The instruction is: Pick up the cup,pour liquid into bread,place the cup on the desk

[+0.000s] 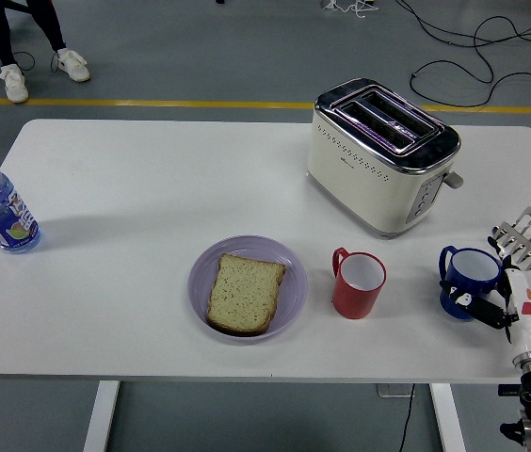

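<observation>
The right hand [499, 303] reaches in from the lower right corner, fingers closed around the blue cup [469, 281], which stands upright near the table's [134, 207] right edge. Left of it, a red cup [359, 282] stands empty; bread [245, 293] lies on the purple plate [289, 268].

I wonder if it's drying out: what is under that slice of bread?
The tan slice of bread lies flat on a round lilac plate, whose rim shows all around. The plate's middle is covered by the slice.
</observation>
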Available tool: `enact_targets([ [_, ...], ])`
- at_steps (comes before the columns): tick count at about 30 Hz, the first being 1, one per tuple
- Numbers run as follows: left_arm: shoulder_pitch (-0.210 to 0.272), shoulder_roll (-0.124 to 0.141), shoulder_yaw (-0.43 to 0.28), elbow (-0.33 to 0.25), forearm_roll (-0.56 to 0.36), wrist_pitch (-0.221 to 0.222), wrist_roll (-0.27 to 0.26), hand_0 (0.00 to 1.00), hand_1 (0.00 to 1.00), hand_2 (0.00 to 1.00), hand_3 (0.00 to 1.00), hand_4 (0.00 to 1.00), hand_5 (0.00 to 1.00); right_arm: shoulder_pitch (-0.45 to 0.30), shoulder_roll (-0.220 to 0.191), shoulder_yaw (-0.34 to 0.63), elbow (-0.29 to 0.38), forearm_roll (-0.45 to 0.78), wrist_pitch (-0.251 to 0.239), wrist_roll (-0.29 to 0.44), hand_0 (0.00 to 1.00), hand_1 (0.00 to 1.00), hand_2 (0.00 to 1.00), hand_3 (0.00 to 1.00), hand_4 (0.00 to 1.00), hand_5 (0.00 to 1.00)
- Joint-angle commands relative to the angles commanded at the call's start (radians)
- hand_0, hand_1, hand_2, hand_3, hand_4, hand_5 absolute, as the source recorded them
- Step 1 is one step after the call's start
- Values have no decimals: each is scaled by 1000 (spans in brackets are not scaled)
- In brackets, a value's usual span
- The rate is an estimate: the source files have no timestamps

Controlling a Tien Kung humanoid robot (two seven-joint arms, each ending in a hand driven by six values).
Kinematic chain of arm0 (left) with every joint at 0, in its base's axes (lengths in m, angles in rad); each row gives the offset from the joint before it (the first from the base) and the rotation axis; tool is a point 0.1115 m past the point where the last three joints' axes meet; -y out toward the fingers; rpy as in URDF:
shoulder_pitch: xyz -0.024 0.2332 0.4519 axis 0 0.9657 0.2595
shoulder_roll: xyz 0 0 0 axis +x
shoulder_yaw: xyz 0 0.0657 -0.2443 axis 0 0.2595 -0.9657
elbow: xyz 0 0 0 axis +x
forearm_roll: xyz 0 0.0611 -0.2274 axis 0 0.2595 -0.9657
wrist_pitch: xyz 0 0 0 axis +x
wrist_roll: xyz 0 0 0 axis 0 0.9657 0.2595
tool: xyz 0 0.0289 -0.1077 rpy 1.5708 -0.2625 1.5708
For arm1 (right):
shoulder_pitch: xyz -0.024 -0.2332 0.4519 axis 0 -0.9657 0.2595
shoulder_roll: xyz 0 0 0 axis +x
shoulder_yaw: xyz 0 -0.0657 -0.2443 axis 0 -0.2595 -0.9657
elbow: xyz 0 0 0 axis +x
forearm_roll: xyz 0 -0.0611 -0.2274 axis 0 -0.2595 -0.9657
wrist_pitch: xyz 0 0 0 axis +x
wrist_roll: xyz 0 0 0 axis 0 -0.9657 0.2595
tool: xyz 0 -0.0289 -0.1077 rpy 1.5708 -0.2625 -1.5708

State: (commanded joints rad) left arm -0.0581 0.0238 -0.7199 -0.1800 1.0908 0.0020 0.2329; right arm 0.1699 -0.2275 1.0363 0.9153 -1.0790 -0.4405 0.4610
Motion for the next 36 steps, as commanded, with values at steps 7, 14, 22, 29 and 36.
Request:
enact_targets([
  [7,-1,0,0,0,0,0,0,655,692,712,605,345,927,0,1,13,2,-7,7,-3,711,675,902,998,944,8],
  [14,-1,1,4,0,-1,-1,0,655,692,712,605,344,926,-5,2,25,16,-6,11,4,750,709,937,998,939,2],
  [22,0,0,-1,0,6,0,1,655,692,712,605,344,927,-18,2,39,45,-19,21,-6,811,772,960,998,941,2],
  [29,5,1,-5,0,13,-1,2,655,692,712,605,344,926,-48,-10,69,135,-51,20,-20,817,788,963,998,935,2],
  [36,5,3,-3,0,13,-2,1,655,692,713,605,343,926,-75,-18,108,226,-89,9,-36,821,792,964,998,936,2],
])
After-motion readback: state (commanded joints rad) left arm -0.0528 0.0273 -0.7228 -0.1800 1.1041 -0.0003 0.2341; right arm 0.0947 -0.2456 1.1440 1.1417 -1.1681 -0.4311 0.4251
